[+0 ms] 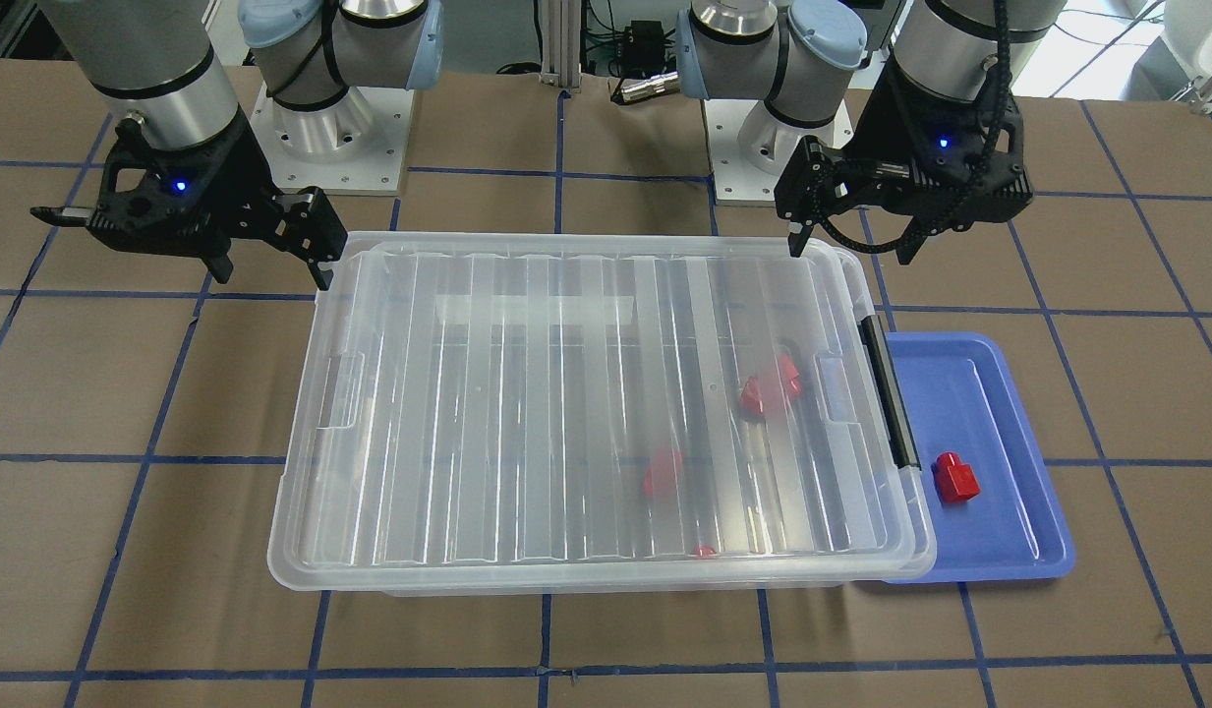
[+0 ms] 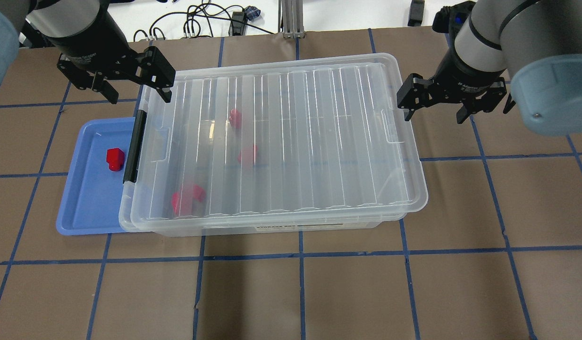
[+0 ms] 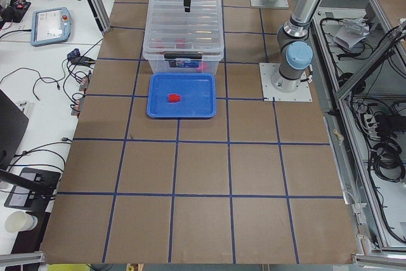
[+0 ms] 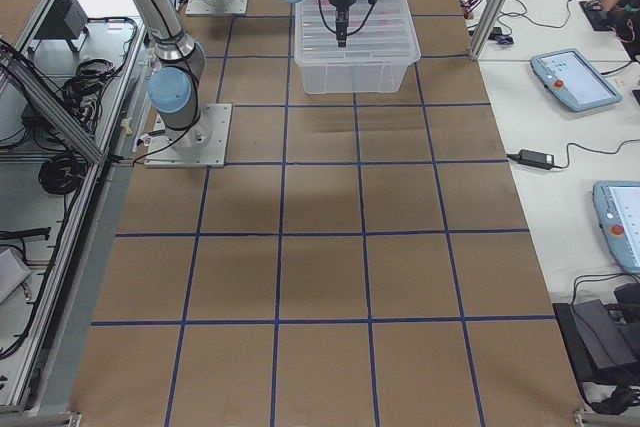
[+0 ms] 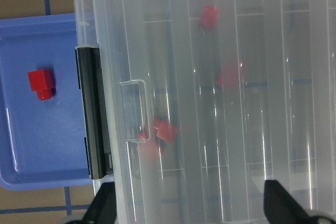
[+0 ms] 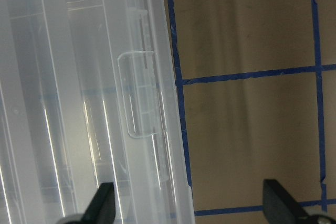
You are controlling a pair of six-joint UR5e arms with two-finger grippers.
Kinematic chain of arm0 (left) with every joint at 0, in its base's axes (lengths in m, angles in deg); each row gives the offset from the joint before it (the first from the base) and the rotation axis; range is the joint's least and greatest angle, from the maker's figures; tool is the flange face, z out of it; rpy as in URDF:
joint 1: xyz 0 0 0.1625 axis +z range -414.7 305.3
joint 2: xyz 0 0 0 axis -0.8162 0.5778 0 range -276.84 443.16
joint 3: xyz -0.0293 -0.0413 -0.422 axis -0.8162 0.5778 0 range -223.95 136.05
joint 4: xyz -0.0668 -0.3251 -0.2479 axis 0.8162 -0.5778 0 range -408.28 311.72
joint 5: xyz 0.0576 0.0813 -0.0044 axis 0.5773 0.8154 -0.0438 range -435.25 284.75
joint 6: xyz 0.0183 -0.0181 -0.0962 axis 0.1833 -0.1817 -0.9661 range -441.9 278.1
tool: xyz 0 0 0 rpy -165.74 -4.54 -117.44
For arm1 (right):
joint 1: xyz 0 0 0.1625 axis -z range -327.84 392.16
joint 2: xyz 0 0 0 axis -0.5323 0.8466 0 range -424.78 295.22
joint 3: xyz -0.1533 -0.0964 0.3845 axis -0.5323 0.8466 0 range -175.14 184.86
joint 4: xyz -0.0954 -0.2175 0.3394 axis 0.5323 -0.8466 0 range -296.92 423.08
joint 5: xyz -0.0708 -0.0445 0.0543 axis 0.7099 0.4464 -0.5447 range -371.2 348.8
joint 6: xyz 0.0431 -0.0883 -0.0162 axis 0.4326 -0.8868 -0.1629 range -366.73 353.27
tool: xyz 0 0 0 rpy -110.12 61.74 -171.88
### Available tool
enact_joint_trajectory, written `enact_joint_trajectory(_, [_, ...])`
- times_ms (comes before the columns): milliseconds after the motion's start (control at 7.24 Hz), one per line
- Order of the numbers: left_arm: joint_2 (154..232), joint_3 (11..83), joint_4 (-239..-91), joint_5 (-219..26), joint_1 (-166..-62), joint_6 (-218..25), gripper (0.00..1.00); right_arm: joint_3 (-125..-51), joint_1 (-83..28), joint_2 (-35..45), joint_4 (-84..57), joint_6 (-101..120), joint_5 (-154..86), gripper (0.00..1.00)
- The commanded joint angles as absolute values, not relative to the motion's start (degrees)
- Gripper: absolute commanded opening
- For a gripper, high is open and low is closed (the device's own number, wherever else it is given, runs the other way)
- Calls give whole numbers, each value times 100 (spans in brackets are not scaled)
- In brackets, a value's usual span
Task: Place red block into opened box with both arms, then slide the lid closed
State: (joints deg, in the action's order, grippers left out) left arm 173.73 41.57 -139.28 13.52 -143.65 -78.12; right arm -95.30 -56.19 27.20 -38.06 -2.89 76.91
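The clear box (image 2: 281, 227) stands mid-table with its ribbed lid (image 2: 319, 141) lying over nearly all of it. Its black handle (image 2: 133, 146) is at the robot's left end. Four red blocks show blurred through the lid, one of them (image 2: 247, 155) near the middle. Another red block (image 2: 115, 159) (image 5: 41, 83) lies on the blue tray (image 2: 83, 208) beside the handle. My left gripper (image 2: 139, 94) (image 1: 851, 246) hangs open over the lid's far corner at the handle end, holding nothing. My right gripper (image 2: 433, 115) (image 1: 271, 270) hangs open and empty over the opposite end's far corner.
The blue tray (image 1: 1018, 551) touches the box's handle end. Brown table panels with blue tape lines (image 2: 300, 255) surround the box. The arm bases (image 1: 320, 128) stand behind it. Cables and tablets (image 4: 570, 77) lie on side benches.
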Motion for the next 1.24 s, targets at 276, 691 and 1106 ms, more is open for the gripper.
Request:
enact_joint_trajectory(276, [17395, 4148, -13907, 1317, -14365, -7812, 100, -9859, -5608, 2251, -4440, -286, 7730, 100])
enact_joint_trajectory(691, [17413, 4139, -13907, 1308, -14365, -7821, 100, -9824, -5608, 1784, -4906, -295, 8179, 100])
enact_joint_trajectory(1106, [17413, 4139, -13907, 1308, -14365, -7821, 100, -9824, -5608, 1775, -4880, -269, 8126, 100])
